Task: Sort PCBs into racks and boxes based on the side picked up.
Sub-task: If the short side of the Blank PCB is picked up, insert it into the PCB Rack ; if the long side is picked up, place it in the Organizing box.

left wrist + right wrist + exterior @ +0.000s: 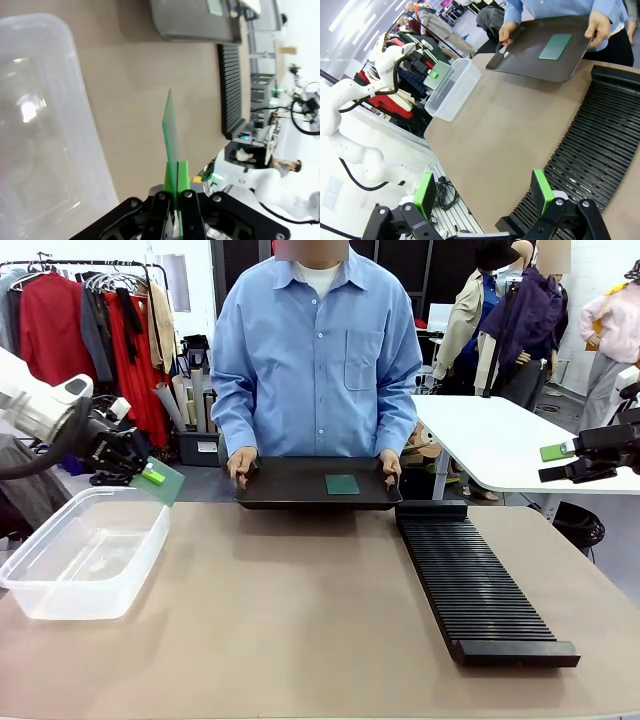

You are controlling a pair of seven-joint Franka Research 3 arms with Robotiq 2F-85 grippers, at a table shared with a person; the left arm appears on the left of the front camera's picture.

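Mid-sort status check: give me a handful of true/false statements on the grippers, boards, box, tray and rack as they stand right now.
1. The left gripper is shut on a PCB. True.
2. A board lies inside the box. False: no board shows in it; the held PCB is in the air near its far corner.
3. The right gripper is shut on the smaller PCB. False: it is open and holds nothing; that board lies flat on the tray.
4. The person holds the tray with both hands. True.
5. The rack lies on the robot's right side of the table. True.
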